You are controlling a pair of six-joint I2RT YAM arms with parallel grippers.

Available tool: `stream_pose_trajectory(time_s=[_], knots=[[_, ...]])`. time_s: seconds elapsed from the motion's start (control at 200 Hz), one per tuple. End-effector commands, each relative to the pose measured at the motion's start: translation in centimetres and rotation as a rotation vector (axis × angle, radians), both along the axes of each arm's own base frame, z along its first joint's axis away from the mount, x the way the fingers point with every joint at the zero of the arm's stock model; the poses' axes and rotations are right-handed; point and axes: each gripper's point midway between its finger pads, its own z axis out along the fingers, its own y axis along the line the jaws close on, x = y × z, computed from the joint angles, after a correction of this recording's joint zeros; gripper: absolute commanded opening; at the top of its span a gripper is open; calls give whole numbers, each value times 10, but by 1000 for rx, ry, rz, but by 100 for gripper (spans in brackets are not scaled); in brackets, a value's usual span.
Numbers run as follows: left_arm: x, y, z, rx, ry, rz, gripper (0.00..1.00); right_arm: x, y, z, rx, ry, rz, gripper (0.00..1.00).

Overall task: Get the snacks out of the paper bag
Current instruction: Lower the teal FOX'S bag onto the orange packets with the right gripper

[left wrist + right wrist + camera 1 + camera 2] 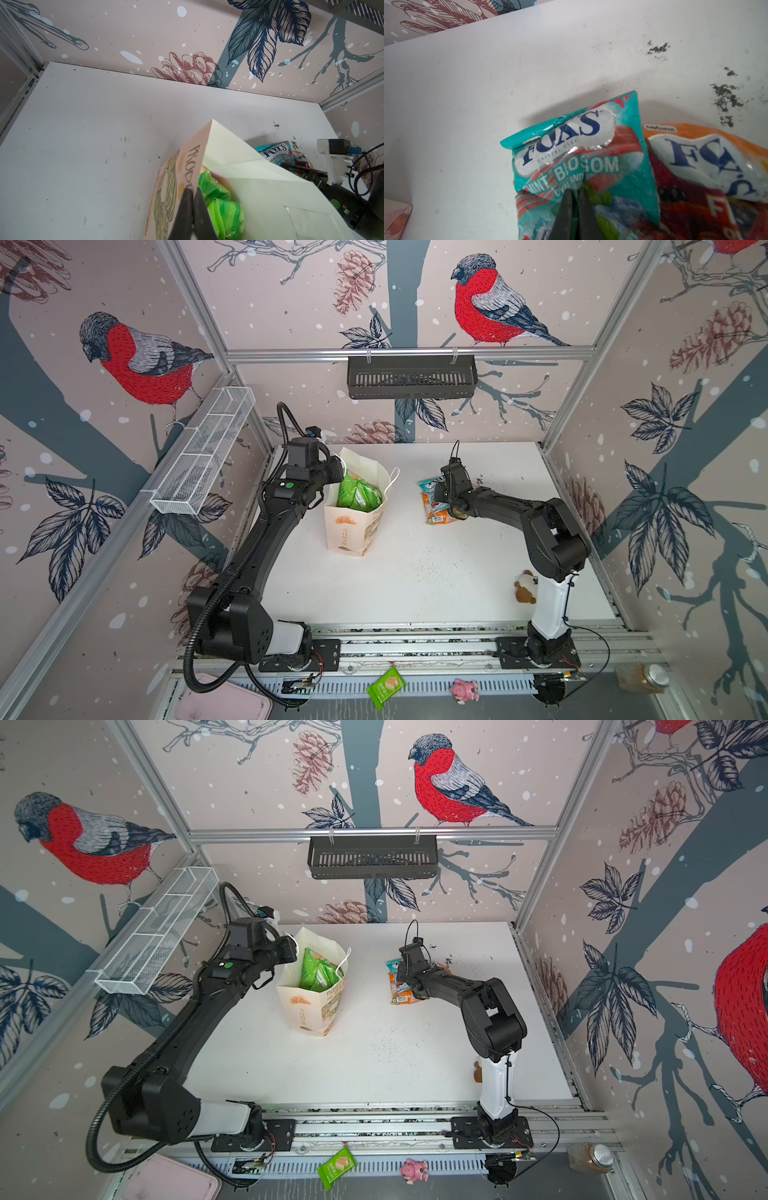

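One white table [415,572] fills the floor of a booth whose walls carry wallpaper [270,294] of bullfinches, pine cones and leaves, held in an aluminium frame [409,353]. The tabletop is scuffed and strewn with dark crumbs [724,97], thickest at the back right and near the middle. Two baskets hang on the rails: one black slotted basket [411,377] at the back and one white wire basket [203,460] on the left. Two arms work here. The left arm [253,547] reaches to the one paper bag [353,531], which stands upright left of centre with its mouth open, and the left jaws are clenched on its rim, the paper wall pinched between them. At least two green packets [220,199] lie inside the bag; whether more sit beneath them cannot be told. At least three packets lie out on the table, well apart from the bag on its right: one teal packet [571,145] and two orange packets [695,158], overlapping. The right arm [511,506] bends over them, the right jaws clamped on the teal packet's film. One plush toy [525,587] sits by that arm's base. On the ledge [428,686] in front lie one wafer packet [386,691], one pig toy [465,689], one jar [648,678] and one pink tray [224,701].
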Motion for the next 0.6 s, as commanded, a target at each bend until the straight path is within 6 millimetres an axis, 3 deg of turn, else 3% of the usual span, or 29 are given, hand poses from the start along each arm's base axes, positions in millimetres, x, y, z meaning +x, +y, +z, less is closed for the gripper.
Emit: stream_pose_trajectory(time_s=[0.0,0.09,0.425,0.595], knots=[[5,0,13,-7,-48,-2,0,-8,-3,-14,-11,66,4,0],[5,0,13,-9,-49,-2,0,-8,-2,-14,-10,67,6,1],[5,0,13,-9,-49,-1,0,-5,3,-9,8,64,20,28],[5,-1,13,-10,-47,-1,0,-5,4,-7,9,62,27,30]])
